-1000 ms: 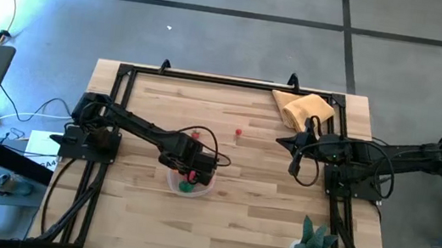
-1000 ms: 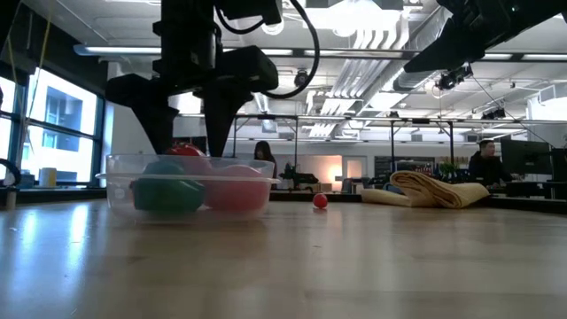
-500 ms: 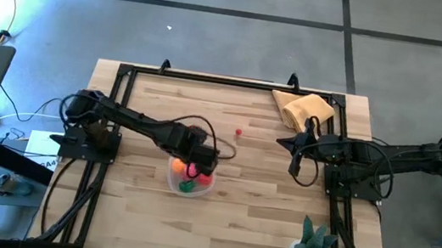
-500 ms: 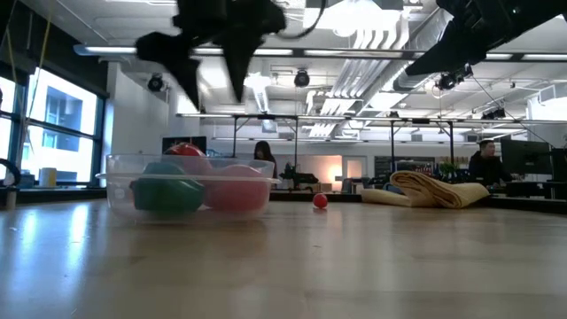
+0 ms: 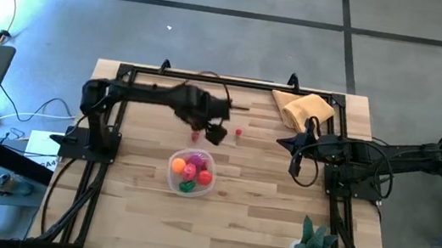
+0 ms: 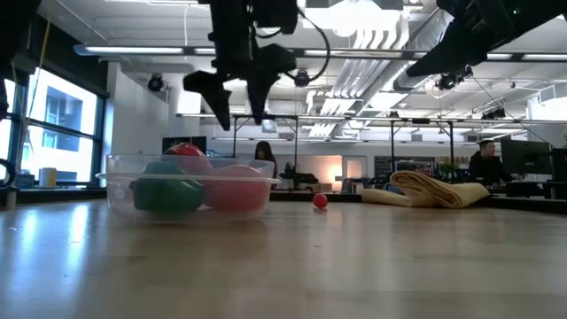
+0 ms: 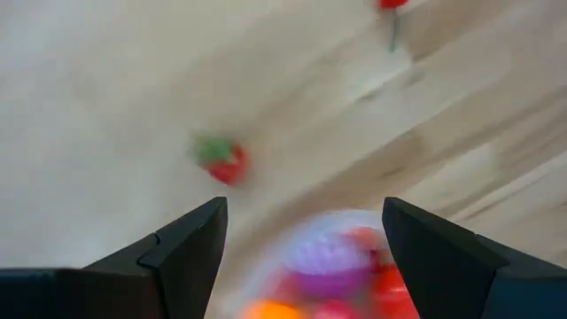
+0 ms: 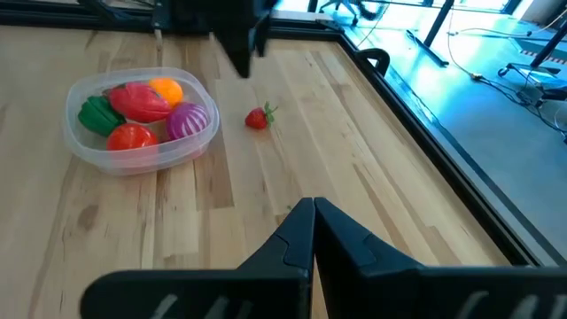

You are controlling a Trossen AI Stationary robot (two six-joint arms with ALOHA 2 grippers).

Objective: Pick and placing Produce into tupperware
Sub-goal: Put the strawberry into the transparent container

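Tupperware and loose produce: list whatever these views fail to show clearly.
- Tupperware, left wrist view: blurred and cut by the bottom edge, between the left gripper fingers; pieces cannot be counted.
- Small red piece, high view: too small to identify.
- Strawberry: out of sight in the low view, seemingly behind the tupperware.
- Low view: tupperware's front pieces hide those behind.

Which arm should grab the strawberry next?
Left. The left gripper hangs open beside the strawberry, just beyond the tupperware. The right gripper waits shut near the table's right edge.
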